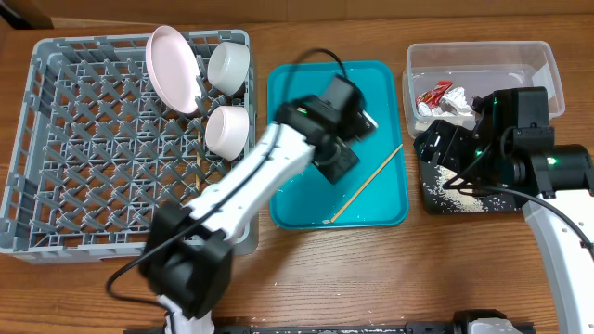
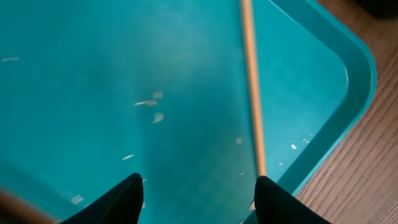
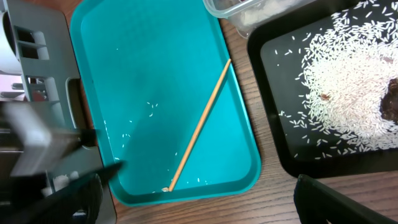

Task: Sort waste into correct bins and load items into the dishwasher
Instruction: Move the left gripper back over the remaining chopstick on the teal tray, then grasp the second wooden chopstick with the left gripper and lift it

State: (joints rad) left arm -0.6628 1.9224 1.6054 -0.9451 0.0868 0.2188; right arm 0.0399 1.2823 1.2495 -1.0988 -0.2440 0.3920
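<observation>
One wooden chopstick (image 1: 367, 183) lies diagonally on the teal tray (image 1: 292, 83); it also shows in the left wrist view (image 2: 252, 93) and the right wrist view (image 3: 199, 127). My left gripper (image 2: 196, 199) hangs open and empty over the tray, just left of the chopstick. My right gripper (image 3: 199, 208) is open and empty above the black tray (image 1: 436, 199), which holds rice (image 3: 348, 93) and brown scraps (image 3: 392, 102). The clear tub (image 1: 548, 56) holds the red wrapper (image 1: 433, 95) and the napkin (image 1: 459, 107). The grey rack (image 1: 56, 148) holds the pink plate (image 1: 172, 65) and two white bowls (image 1: 227, 65) (image 1: 227, 128). No cup shows.
A few loose rice grains (image 2: 155, 106) lie on the teal tray. The left arm (image 1: 251, 186) stretches across the rack's right corner to the tray. Bare wooden table (image 1: 371, 269) runs along the front.
</observation>
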